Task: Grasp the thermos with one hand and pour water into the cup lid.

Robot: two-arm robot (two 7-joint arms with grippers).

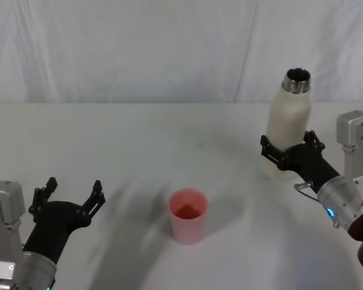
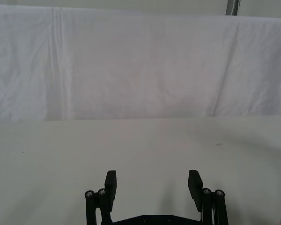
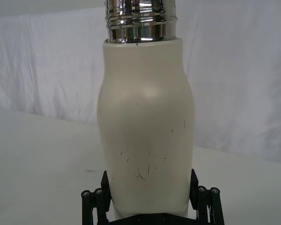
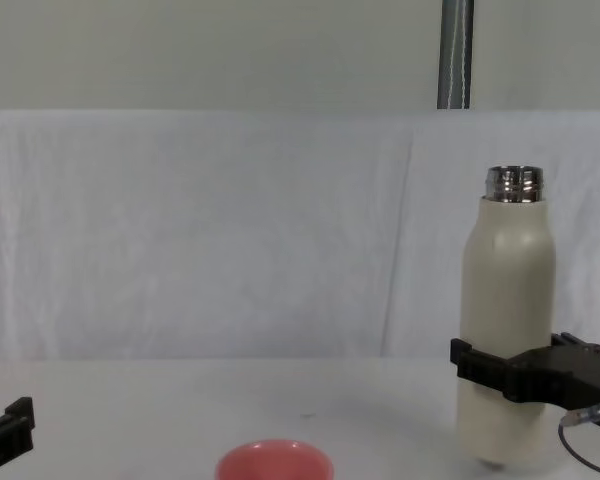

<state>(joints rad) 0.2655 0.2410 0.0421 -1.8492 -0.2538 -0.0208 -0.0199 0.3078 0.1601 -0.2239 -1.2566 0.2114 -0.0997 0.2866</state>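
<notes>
The cream-white thermos (image 1: 289, 118) stands upright at the right of the table, cap off, its steel neck open. My right gripper (image 1: 288, 148) holds it low on the body, one black finger pressed to each side. The right wrist view has the thermos (image 3: 145, 117) close up between the gripper (image 3: 149, 187) fingers. From the chest, the thermos (image 4: 507, 280) rises above the gripper (image 4: 510, 365). The pink cup lid (image 1: 188, 215) stands mouth up at the table's middle front, its rim (image 4: 274, 462) low in the chest view. My left gripper (image 1: 72, 190) hovers open at the front left, holding nothing.
A white cloth hangs as a backdrop behind the table. A metal pole (image 4: 456, 55) stands behind the backdrop. Bare tabletop lies between the cup lid and the thermos, and in front of my left gripper (image 2: 152, 180).
</notes>
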